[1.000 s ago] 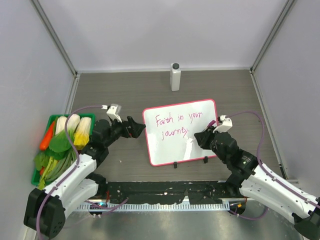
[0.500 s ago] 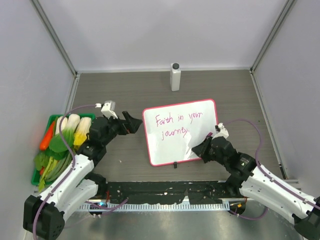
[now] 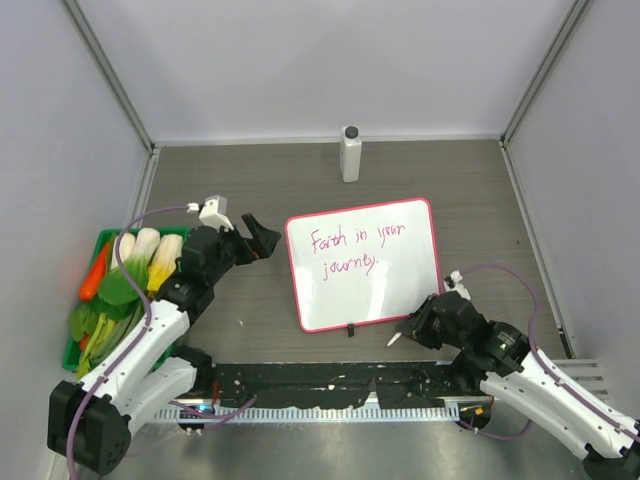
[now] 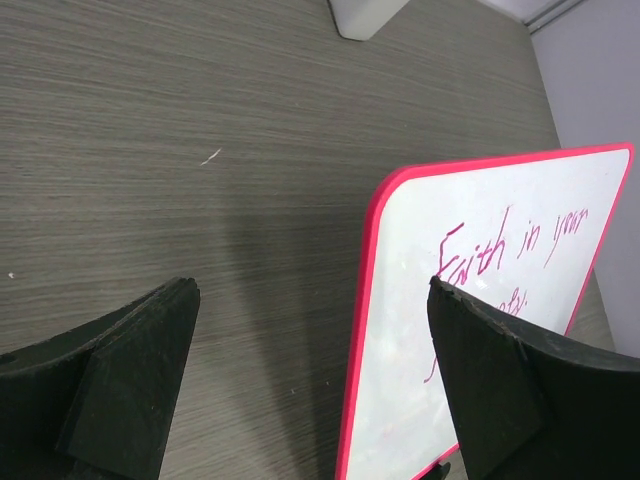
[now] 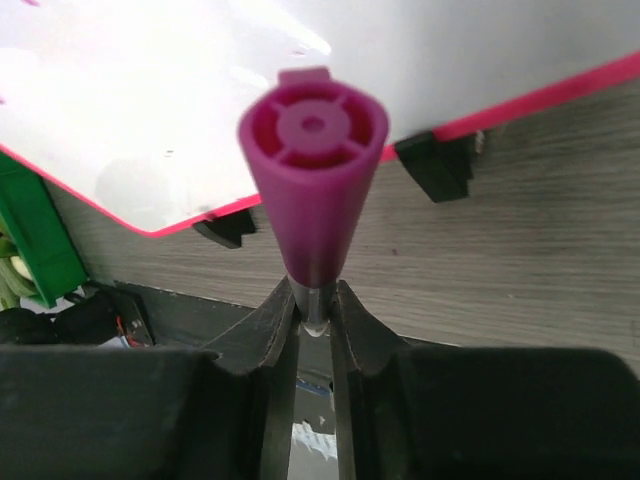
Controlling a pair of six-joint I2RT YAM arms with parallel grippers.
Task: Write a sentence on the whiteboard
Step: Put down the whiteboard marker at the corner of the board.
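With left gripper [image 3: 265,238] wide, lay marker [image 5: 312,180] pinched in right gripper [image 5: 313,305] at 6 o'clock of whiteboard [image 3: 400,290], off sentence [image 3: 355,245]

One whiteboard [image 3: 365,265], one marker [image 5: 312,180], one bottle [image 3: 350,153], one vegetable tray [image 3: 103,235].

Handwritten sentence [image 3: 356,243] in pink on the whiteboard [image 3: 395,290].
Reads "Faith in your" on the upper line and "journey." on the lower, in thin cursive; seen again from the left wrist view as "Faith in your", with the second line mostly hidden.
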